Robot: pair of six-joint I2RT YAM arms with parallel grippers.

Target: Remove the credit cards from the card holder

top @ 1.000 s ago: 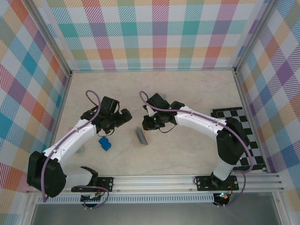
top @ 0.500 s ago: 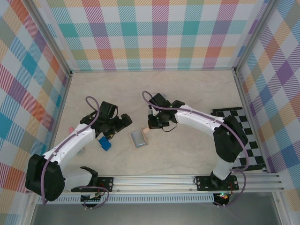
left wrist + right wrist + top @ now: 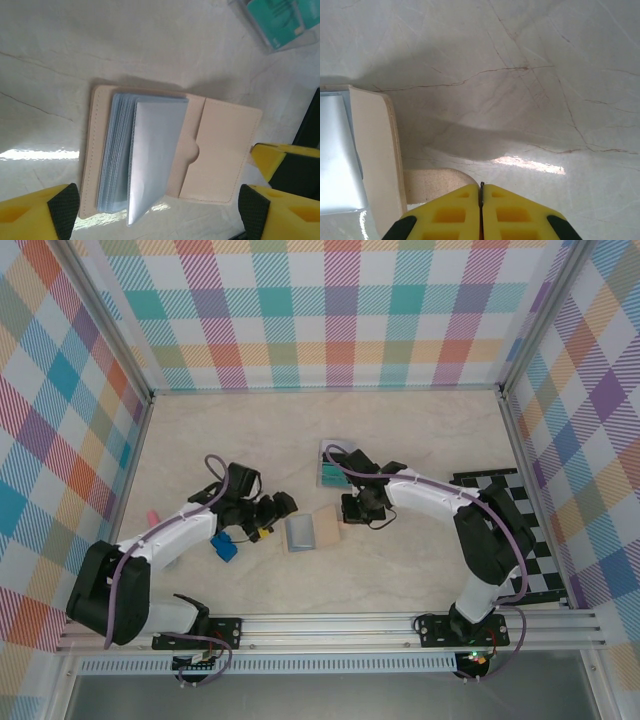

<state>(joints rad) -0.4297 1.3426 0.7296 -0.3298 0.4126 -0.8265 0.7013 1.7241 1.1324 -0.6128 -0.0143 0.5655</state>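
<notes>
The card holder (image 3: 312,531) lies open and flat on the table, tan outside, with a fan of blue-grey sleeves (image 3: 150,155) on its left half and a tan pocket (image 3: 225,150) on its right. My left gripper (image 3: 160,215) is open, its fingers standing wide apart on either side of the holder's near edge, touching nothing. At the holder's right edge my right gripper (image 3: 481,189) is shut, its tips over the holder's small tan tab (image 3: 432,182). A clear plastic box, teal inside, lies on the table behind the holder.
A small bright-blue block (image 3: 223,546) lies by the left arm, with a pink object (image 3: 152,517) further left. The black-and-white checkered mat (image 3: 525,540) covers the right side. Plaid walls enclose the table on three sides.
The card holder has gone from standing on edge to lying open flat. My right gripper has pulled back to its right edge, uncovering the plastic box. The left gripper has moved in toward the holder.
</notes>
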